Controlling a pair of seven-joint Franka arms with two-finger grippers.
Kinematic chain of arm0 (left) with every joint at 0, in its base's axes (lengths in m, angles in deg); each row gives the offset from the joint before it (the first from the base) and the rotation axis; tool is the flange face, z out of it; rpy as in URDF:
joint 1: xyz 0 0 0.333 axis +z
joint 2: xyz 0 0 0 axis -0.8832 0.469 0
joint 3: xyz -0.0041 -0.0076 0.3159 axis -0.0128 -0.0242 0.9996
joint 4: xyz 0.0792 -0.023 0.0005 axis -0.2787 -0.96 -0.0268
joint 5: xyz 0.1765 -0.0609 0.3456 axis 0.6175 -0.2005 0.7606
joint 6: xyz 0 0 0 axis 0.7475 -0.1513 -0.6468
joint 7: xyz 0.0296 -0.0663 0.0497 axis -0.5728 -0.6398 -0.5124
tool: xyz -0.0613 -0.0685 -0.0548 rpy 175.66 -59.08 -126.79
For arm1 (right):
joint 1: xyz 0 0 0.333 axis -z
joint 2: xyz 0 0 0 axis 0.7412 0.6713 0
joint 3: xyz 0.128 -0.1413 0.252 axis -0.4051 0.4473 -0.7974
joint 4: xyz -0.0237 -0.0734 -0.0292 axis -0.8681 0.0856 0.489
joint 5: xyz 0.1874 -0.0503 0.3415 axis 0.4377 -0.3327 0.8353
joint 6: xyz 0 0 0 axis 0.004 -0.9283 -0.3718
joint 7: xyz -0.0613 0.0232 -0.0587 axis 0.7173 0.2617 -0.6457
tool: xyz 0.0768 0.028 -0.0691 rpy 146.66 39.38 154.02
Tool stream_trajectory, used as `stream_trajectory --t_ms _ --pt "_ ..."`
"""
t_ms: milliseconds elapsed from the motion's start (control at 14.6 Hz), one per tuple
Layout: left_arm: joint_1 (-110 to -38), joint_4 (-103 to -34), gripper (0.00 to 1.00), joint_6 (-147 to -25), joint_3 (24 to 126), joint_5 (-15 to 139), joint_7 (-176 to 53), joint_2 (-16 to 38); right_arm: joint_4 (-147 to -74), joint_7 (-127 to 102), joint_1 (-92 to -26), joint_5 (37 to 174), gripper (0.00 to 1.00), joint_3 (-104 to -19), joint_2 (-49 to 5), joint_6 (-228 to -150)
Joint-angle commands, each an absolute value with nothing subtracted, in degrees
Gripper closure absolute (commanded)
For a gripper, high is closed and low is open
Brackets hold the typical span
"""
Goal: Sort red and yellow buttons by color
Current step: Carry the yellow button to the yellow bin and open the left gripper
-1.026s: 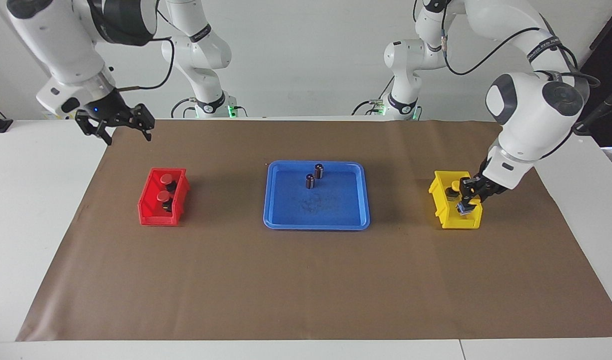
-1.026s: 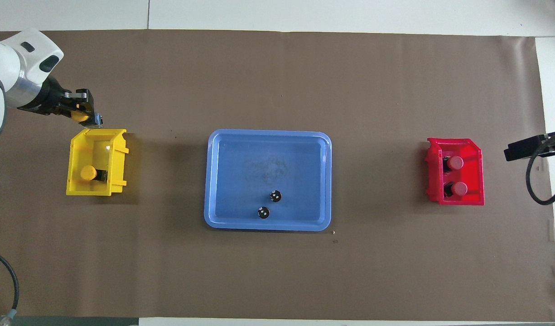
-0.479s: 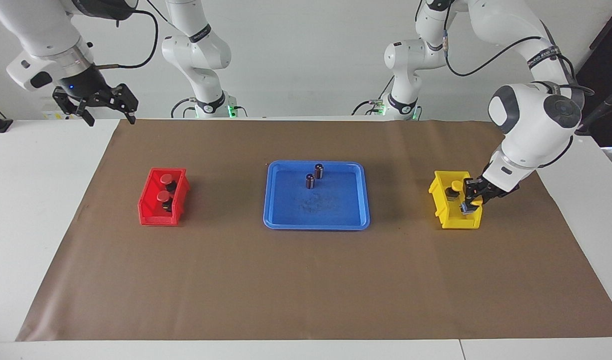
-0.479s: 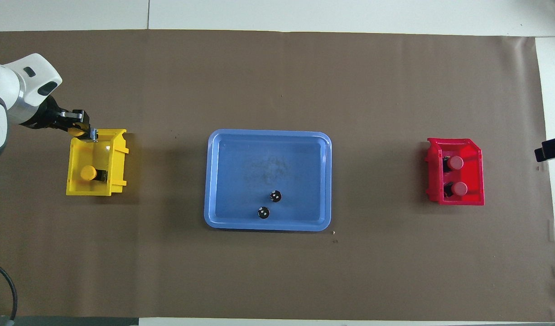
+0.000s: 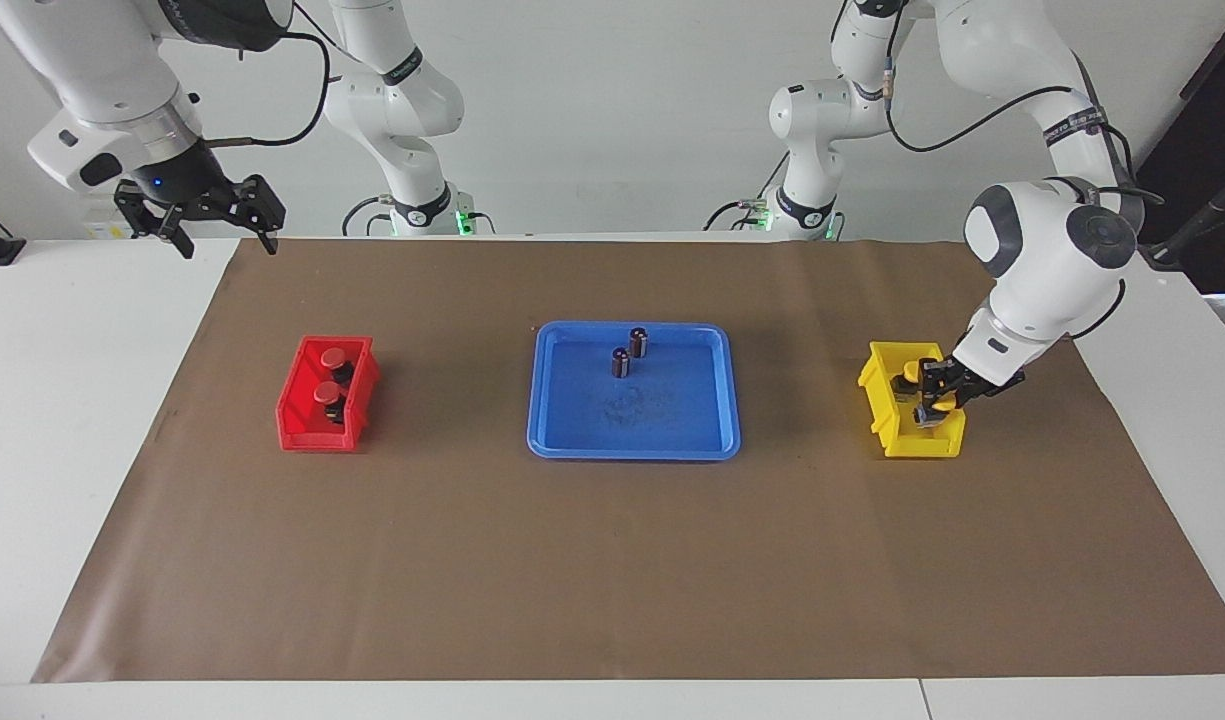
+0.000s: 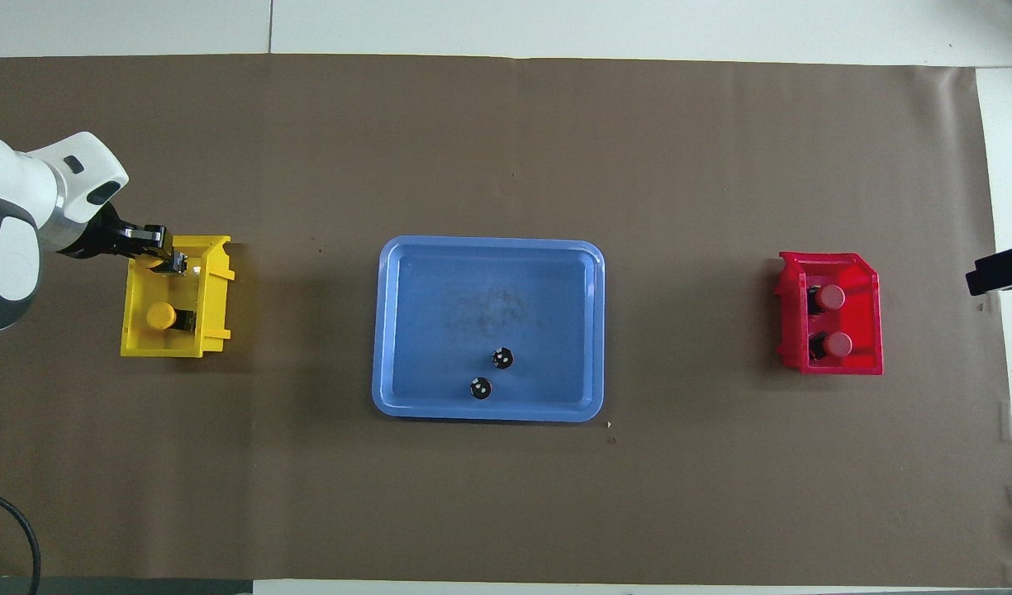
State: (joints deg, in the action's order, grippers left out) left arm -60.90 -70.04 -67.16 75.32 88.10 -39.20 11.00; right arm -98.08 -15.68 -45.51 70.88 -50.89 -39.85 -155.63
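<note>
My left gripper is shut on a yellow button and holds it at rim height over the yellow bin, at the bin's end farther from the robots; the gripper also shows in the overhead view. A second yellow button lies in the same bin. Two red buttons lie in the red bin, also seen in the facing view. My right gripper is open and empty, raised over the table edge by the robots.
A blue tray sits mid-table between the bins, with two small dark cylinders in its part nearer the robots. A brown mat covers the table.
My left gripper has come down and moved in over the yellow bin with the yellow button. My right gripper has risen and drawn back from the red bin toward the robots.
</note>
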Motion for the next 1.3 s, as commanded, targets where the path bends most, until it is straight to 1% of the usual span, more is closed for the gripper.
stream_trajectory --t_ms 0,274,410,479,547,615,752,821,957,1231 --pt "-60.0 -74.0 0.96 -71.4 74.7 87.2 -37.5 9.4 -99.9 -15.2 -46.2 70.2 0.0 -50.6 -41.2 -155.3" --pt "-60.5 -75.6 0.95 -75.0 74.8 87.1 -37.5 11.1 -100.6 -15.2 -45.7 70.5 0.0 -50.5 -41.5 -155.7" --pt "-60.1 -76.0 0.77 -75.5 74.8 87.1 -37.5 11.1 -100.6 -15.0 -45.8 70.6 0.0 -50.4 -41.5 -155.5" --pt "-60.0 -76.0 0.72 -75.4 74.7 87.1 -37.6 11.1 -100.6 -15.1 -45.9 70.5 0.0 -50.4 -41.6 -155.6" --pt "-60.0 -76.0 0.63 -75.5 74.8 87.1 -37.6 11.1 -100.7 -15.2 -45.8 70.6 0.0 -50.4 -41.6 -155.5" --pt "-60.0 -75.8 0.62 -75.2 74.7 87.1 -37.6 11.1 -100.7 -15.5 -45.9 70.6 0.0 -50.4 -41.6 -155.3" --pt "-59.9 -75.8 0.55 -74.8 74.8 87.1 -37.6 11.1 -100.7 -15.4 -46.0 70.6 0.0 -50.5 -41.6 -155.2" --pt "-59.9 -75.6 0.5 -74.5 74.8 87.1 -37.6 11.1 -100.7 -15.3 -46.3 70.6 0.0 -50.5 -41.6 -155.3" --pt "-59.9 -75.4 0.48 -74.4 74.8 87.1 -37.6 11.1 -100.5 -15.0 -46.5 70.6 0.0 -50.7 -41.6 -155.5" --pt "-59.8 -72.5 0.39 -72.1 74.8 87.0 -37.6 11.5 -100.5 -15.0 -46.0 71.0 0.0 -50.7 -41.5 -155.8"
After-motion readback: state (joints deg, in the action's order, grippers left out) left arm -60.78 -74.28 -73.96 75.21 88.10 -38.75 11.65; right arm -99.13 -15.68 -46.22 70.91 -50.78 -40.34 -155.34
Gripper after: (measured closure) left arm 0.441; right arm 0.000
